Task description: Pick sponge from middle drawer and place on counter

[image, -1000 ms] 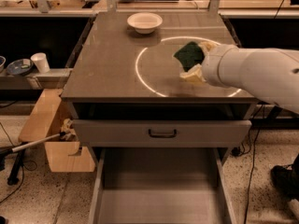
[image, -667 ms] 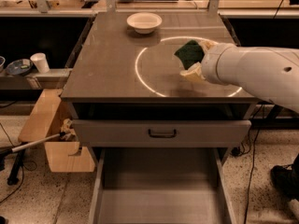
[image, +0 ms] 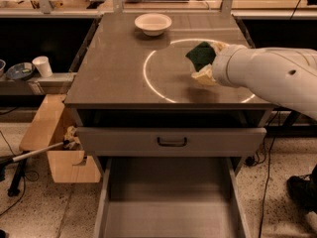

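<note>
sponge (image: pixel 200 55) clamped in claw (image: pixel 208 62) over counter (image: pixel 111 81), inside white ring (image: pixel 145 75); middle drawer (image: pixel 168 207) open; white bowl (image: pixel 153 24) on counter.

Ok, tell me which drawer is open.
The lower middle drawer, pulled out; the handled drawer above it is shut. The gripper holds the sponge over the counter.
</note>
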### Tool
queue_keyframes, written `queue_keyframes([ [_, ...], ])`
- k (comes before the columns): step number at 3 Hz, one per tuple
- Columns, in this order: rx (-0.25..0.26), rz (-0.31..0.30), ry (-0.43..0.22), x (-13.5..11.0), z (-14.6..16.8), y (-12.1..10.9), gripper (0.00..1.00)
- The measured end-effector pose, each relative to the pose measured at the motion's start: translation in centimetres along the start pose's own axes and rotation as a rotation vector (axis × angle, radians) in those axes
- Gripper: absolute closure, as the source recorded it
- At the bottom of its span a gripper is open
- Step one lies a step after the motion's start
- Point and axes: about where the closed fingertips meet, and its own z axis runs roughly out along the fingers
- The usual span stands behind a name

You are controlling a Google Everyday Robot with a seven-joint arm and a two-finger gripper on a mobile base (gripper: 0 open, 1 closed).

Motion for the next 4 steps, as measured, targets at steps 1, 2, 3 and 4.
queue_keyframes([
  [1, 0.002, -0.002, 0.015, 0.47, 0.25, -0.01, 1.00],
  [2, 0.002, -0.003, 0.017, 0.53, 0.29, -0.01, 0.85],
  [3, 0.002, -0.003, 0.017, 0.53, 0.29, -0.01, 0.54],
  [4, 0.002, -0.003, 0.017, 0.53, 0.29, -0.01, 0.32],
])
